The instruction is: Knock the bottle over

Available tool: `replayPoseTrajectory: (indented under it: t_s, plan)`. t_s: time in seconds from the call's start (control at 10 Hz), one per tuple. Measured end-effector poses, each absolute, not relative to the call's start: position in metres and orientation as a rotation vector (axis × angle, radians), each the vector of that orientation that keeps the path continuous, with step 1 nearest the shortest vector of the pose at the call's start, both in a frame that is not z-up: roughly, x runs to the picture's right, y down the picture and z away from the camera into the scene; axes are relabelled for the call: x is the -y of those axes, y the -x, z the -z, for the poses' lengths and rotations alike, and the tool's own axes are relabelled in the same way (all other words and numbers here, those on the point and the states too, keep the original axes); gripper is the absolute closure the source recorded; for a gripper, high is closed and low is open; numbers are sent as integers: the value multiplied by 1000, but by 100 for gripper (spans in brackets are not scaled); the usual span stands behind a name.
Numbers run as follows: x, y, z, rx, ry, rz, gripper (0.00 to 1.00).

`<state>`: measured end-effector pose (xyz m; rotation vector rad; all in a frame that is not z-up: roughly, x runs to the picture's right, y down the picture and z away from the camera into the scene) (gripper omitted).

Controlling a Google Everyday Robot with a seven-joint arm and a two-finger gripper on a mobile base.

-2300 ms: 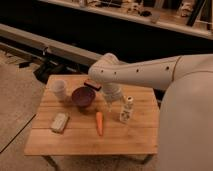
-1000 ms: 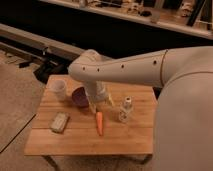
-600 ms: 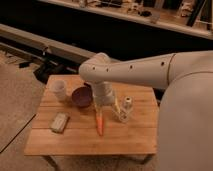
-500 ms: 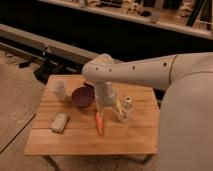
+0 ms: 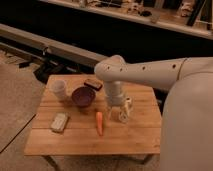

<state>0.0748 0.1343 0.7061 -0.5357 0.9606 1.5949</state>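
The bottle point(image 5: 125, 110), small and clear with a white cap, stands on the wooden table point(image 5: 75, 140) right of centre. My gripper point(image 5: 114, 113) hangs down from the white arm's wrist point(image 5: 114, 92), just left of the bottle. Its fingers are open and nothing is held between them. The right finger is right beside the bottle, and I cannot tell whether they touch. The gripper hides part of the bottle's left side.
An orange carrot point(image 5: 99, 122) lies just left of the gripper. A purple bowl point(image 5: 83, 96), a white ribbed cup point(image 5: 59, 88) and a dark flat packet point(image 5: 92, 84) sit toward the back left. A pale sponge point(image 5: 59, 121) lies front left. My white body fills the right side.
The arm has swung slightly to the right, and the gripper has moved from nearer the carrot to just beside the bottle. The bottle still stands in about the same place.
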Motion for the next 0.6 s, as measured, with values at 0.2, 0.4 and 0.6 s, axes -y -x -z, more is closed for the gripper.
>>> replayPoseTrajectory:
  t_s: [0.2,0.4,0.6]
  plan:
    - [-132,-85,-708,-966,529,-1604,35]
    - [-129,-93,-714,-963,520,-1610,45]
    - [-127,-95,-721,-956,515,-1606,65]
